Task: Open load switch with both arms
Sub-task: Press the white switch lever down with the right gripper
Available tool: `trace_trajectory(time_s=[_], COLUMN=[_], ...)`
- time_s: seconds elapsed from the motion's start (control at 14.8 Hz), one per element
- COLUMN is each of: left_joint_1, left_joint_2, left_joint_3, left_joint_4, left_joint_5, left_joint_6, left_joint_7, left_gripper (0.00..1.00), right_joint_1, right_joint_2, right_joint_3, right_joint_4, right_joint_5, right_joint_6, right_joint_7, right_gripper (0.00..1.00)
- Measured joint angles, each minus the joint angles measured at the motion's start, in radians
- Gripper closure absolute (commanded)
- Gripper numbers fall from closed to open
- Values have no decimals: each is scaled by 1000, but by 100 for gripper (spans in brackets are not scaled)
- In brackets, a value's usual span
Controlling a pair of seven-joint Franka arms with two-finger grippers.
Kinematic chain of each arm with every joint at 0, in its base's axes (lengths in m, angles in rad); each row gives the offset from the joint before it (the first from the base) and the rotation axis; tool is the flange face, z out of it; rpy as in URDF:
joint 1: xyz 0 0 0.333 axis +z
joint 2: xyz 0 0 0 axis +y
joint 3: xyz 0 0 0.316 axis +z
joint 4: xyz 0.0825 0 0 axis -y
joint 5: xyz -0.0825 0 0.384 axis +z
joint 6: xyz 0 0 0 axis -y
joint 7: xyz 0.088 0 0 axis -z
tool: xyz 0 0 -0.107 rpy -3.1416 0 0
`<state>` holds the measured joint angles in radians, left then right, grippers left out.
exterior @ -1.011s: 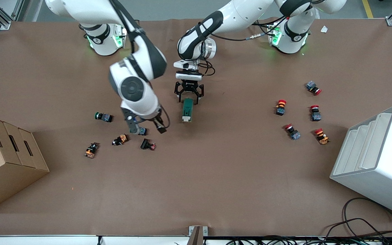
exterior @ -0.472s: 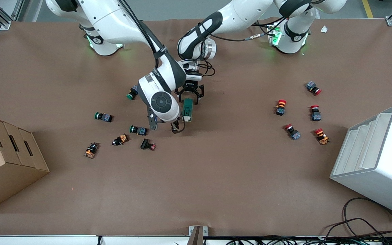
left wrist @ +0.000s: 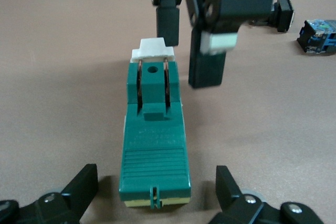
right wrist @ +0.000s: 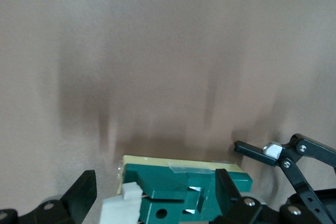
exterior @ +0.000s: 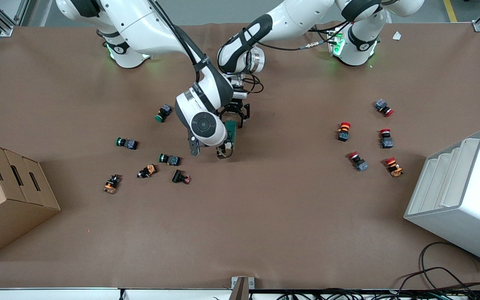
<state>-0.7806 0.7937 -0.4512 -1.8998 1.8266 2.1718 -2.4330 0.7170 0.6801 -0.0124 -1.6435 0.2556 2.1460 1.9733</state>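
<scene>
The load switch (exterior: 231,132) is a dark-green block with a white toggle (left wrist: 153,49), lying on the table mid-way between the arms. My left gripper (exterior: 232,118) is open, and its fingers (left wrist: 80,187) straddle the end of the switch (left wrist: 154,148) farther from the front camera without touching it. My right gripper (exterior: 208,151) is open at the toggle end. In the right wrist view the switch (right wrist: 184,188) and its toggle (right wrist: 123,209) lie between that gripper's fingers (right wrist: 82,194). The right arm's wrist hides part of the switch in the front view.
Green, orange and black push-buttons (exterior: 169,159) lie scattered toward the right arm's end. Red-capped ones (exterior: 343,131) lie toward the left arm's end. A cardboard box (exterior: 11,196) and a white bin (exterior: 461,196) stand at the table's two ends.
The right arm swung from above the push-buttons across to the switch's toggle end. The left gripper stayed open around the switch.
</scene>
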Motion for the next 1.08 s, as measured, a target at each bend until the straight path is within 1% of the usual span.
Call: trace_trajectory(time_s=[0.2, 0.27, 0.54, 0.67, 1.08], left_joint_1=[0, 0, -1, -1, -1], left_joint_2=[0, 0, 0, 0, 0], left_joint_3=[0, 0, 0, 0, 0], left_joint_4=[0, -1, -1, -1, -3], left_joint_5=[0, 1, 2, 2, 6], left_joint_6=[-1, -1, -2, -2, -4], left_joint_7=[0, 0, 0, 0, 0], left_gripper=[1, 1, 1, 1, 1], right_joint_1=[0, -1, -1, 0, 5], right_joint_2=[7, 7, 6, 6, 6], right_joint_3=[7, 7, 9, 13, 20], right_joint_4=[6, 16, 85, 101, 104], right_joint_5=[39, 44, 55, 55, 55], right_joint_6=[-5, -25, -167, -218, -262], right_joint_7=[0, 0, 0, 0, 0], right_gripper=[0, 0, 0, 0, 0])
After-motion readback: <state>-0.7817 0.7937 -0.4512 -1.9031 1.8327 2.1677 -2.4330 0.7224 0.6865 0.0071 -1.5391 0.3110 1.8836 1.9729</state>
